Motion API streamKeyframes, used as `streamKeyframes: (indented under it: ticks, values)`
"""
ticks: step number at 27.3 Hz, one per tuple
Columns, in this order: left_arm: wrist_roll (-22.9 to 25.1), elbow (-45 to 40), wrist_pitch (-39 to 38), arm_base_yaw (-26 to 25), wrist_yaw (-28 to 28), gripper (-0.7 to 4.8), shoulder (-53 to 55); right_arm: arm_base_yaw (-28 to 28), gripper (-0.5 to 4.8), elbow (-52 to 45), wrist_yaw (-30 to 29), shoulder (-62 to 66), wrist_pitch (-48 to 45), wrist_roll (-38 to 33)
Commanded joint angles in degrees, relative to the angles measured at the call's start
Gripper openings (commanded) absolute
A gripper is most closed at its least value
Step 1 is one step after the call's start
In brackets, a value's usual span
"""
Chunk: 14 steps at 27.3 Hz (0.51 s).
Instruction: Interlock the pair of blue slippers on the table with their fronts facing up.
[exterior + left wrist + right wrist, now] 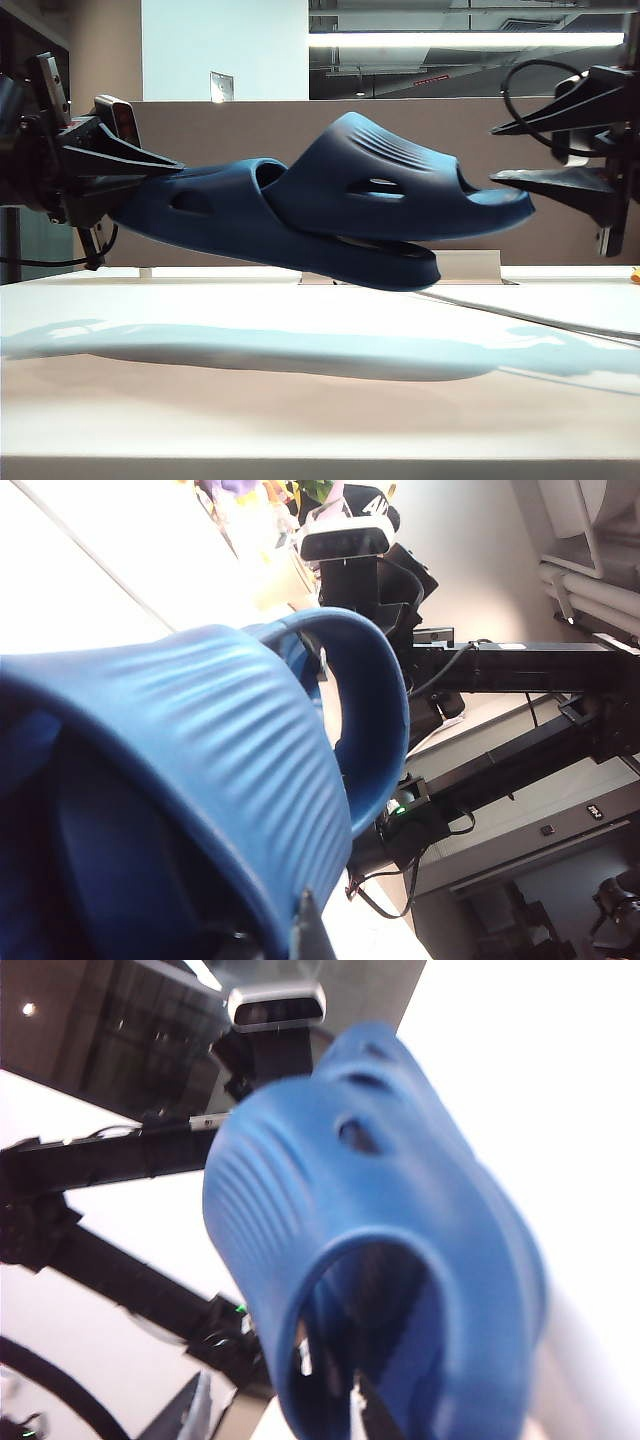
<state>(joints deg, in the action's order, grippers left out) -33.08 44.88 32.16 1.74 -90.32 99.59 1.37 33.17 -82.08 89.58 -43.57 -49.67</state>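
Exterior view: slippers (330,205) clear table (300,420); left tool (150,165) clamped, right tool (530,150) spread.

Exterior view sat low at table (300,420) height, facing level across. Wrist views looked along each arm from opposite ends, very near. All three shared the slippers (330,205) (200,780) (380,1250).

A lab or industrial workspace: exposed ceiling pipes (450,8), fluorescent strip light (465,39), brown divider panel (250,130).

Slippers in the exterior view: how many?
2, interlocked above the table: lower slipper toe in left gripper; upper slipper by open right gripper.
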Motion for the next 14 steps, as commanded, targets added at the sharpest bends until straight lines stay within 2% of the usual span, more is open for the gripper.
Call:
streamKeyframes:
  ticks: [1, 4, 6, 7, 11, 14]
  values:
    - [0.5, 0.1, 1.6, -0.2, 0.1, -0.06, -0.2, 0.0, 1.81, 0.2, 2.7, -0.3, -10.2, 0.4]
    - [1.6, 0.1, 1.7, -0.2, 3.2, -0.06, -0.2, -0.2, 1.8, 0.2, 9.9, -0.3, -16.9, 0.4]
    - [3.1, 0.1, 1.6, -0.2, 7.0, -0.06, -0.2, -0.2, 1.81, 0.2, 19.4, -0.3, -19.8, 2.4]
    - [3.3, 0.1, 1.5, -0.2, 9.4, -0.06, -0.2, -0.2, 1.81, 0.2, 24.7, -0.3, -19.8, 5.0]
    - [6.4, 0.1, -0.7, 0.0, 17.7, -0.06, -0.2, -2.0, 1.87, 0.1, 33.1, -0.4, -19.1, 16.3]
    - [9.3, 0.1, -5.9, 0.3, 23.8, -0.06, -0.2, -4.5, 1.91, 0.0, 40.9, -0.4, -17.4, 24.8]
